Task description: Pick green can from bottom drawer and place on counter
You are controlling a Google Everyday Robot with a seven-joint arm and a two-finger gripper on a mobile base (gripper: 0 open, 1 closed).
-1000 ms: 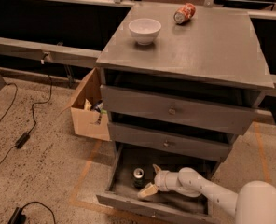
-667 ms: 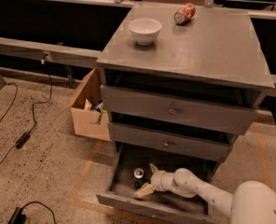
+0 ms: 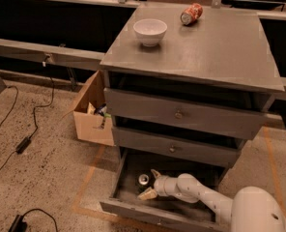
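Note:
The bottom drawer (image 3: 133,208) is pulled out at the foot of the grey cabinet. The green can (image 3: 143,179) stands upright inside it near the front left, only its silver top clearly showing. My gripper (image 3: 150,183) reaches into the drawer from the right on a white arm. Its two pale fingers are spread apart, one behind the can and one in front of it, just to the can's right. The counter (image 3: 215,47) is the cabinet's flat grey top.
A white bowl (image 3: 150,31) and an orange-red can (image 3: 191,13) lying on its side are on the counter. Two upper drawers are closed. An open cardboard box (image 3: 91,117) stands left of the cabinet. Cables lie on the floor at left.
My gripper has moved a little left inside the drawer, closer to the green can. The can has not moved.

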